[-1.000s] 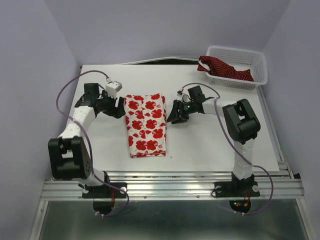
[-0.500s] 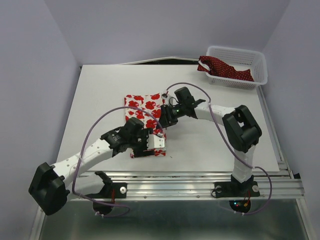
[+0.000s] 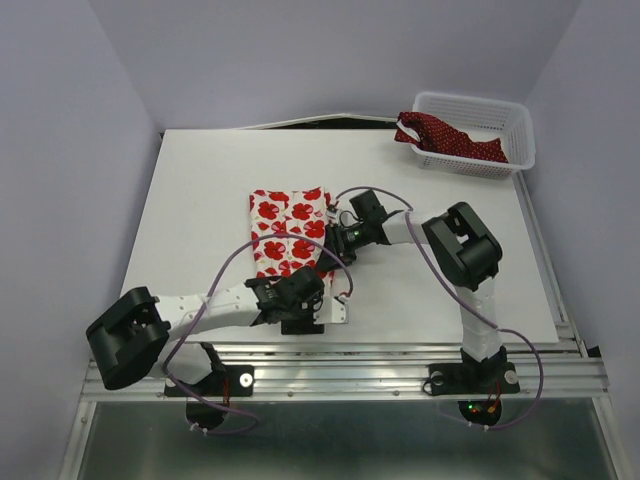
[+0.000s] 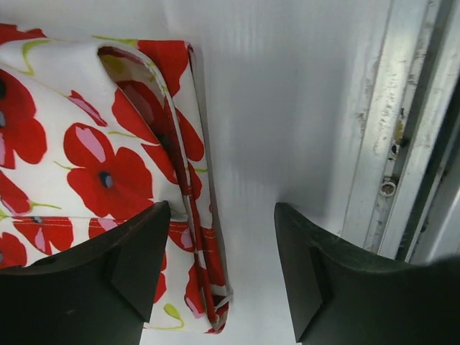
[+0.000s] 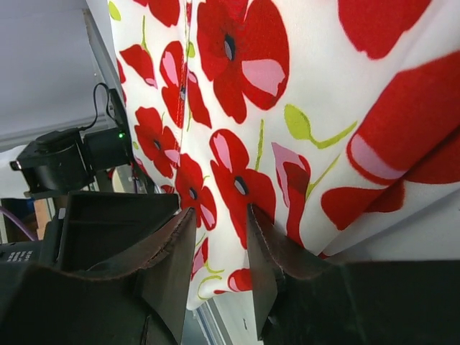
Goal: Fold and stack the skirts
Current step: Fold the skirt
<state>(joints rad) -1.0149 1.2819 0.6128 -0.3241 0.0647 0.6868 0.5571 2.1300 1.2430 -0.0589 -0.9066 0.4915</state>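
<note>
White table (image 3: 200, 200): floral skirt (image 3: 290, 225) lay folded lengthwise; dotted skirt (image 3: 450, 138) in basket (image 3: 500, 110), at its far-right corner. Left gripper (image 4: 219, 215) spread at its near corner, right gripper (image 5: 221, 212) narrowly parted at its right edge, nothing pinched. Step prob. 2nd fold; next needs both pinching cloth.

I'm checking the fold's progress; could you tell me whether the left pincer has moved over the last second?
Yes. The left pincer swung from beside the floral skirt's left edge toward the near metal rail.
</note>
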